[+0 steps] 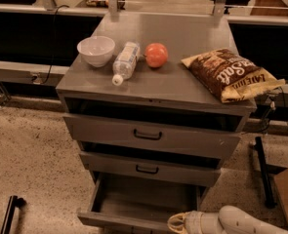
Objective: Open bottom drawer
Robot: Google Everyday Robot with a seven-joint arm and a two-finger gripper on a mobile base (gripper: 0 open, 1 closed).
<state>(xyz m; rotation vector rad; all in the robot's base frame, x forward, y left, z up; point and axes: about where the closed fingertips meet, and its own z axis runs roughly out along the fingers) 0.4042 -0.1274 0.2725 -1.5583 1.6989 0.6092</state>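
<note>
Standing well out of the grey cabinet (182, 30), the bottom drawer (133, 199) shows its bare grey tray from above; front panel runs along the lower edge of view. Gripper (178, 223) sits low at that front panel, toward its right half, at or just beside where a pull would be; drawer's own handle not visible. The gripper is shut; cannot tell whether it is clamped on anything. Pale arm (246, 222) enters from lower right. Middle drawer (148, 168) and top drawer (148, 135) look only slightly forward, each with a small black loop handle at centre. On the cabinet top: white bowl (95, 50), plastic bottle (124, 61) lying on its side, round orange-red fruit (156, 55), chip bag (229, 73) hanging over the right front corner. Judgement: sheet-metal drawer, stiff, no load in it, so light and likely free-running on its slides. A centred hold on the loop handle, pulled straight out, suits it best; an off-centre or slanted pull may rack it. Task looks largely done.
</note>
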